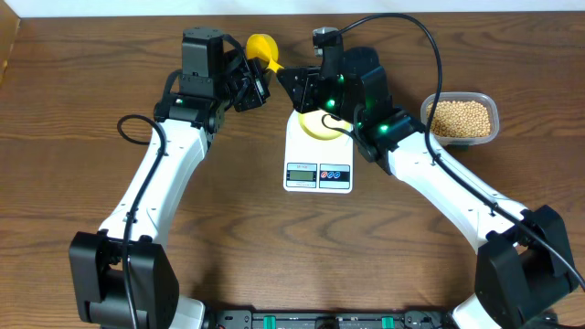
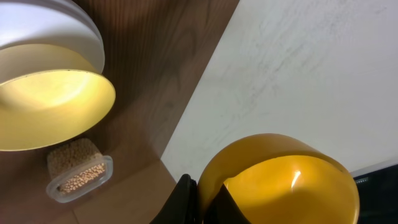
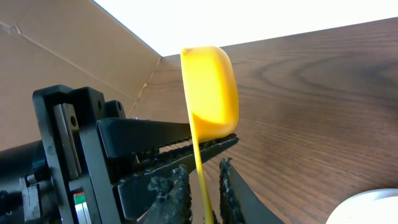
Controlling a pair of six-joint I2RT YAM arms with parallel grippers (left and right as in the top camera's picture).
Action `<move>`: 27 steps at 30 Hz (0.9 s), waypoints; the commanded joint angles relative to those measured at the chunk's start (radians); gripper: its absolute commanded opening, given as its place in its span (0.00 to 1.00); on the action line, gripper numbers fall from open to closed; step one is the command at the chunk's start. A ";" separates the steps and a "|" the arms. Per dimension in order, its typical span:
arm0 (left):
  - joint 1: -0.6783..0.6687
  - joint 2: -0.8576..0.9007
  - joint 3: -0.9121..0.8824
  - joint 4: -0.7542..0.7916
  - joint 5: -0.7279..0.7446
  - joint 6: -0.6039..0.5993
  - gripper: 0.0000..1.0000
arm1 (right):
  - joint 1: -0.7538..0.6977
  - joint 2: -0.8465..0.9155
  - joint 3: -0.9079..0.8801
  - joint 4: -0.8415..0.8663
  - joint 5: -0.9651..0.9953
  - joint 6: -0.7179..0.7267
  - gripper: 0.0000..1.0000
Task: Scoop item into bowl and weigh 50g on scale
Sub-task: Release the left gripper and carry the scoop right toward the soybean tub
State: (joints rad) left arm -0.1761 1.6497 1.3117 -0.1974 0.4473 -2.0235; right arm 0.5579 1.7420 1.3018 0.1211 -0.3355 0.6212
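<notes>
Left gripper (image 1: 260,82) clamps my empty scoop (image 3: 211,87); right gripper (image 3: 204,193) straddles its handle, jaws slightly apart. Bowl (image 2: 50,106) empty; tub (image 1: 494,115) holds beans (image 1: 460,117).

A dark, wood-grained tabletop (image 1: 55,183) fills most of the scene. Near the middle of its far edge 1 yellow scoop (image 1: 263,46) is up off the wood; from close by, its cup (image 3: 211,87) stands on edge with the thin handle running straight down. Over on the right sits 1 clear plastic tub (image 1: 496,119) with rounded corners. Beyond the far edge there is a pale surface (image 2: 298,68), and brown cardboard (image 3: 62,56) stands at the back left.
</notes>
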 commanded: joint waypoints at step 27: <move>-0.002 0.004 0.007 -0.040 0.002 -0.062 0.79 | -0.036 0.005 0.016 -0.024 0.046 0.003 0.01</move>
State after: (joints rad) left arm -0.1772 1.6497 1.3117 -0.2222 0.4503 -2.0239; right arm 0.5488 1.7420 1.3018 0.1097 -0.3176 0.6216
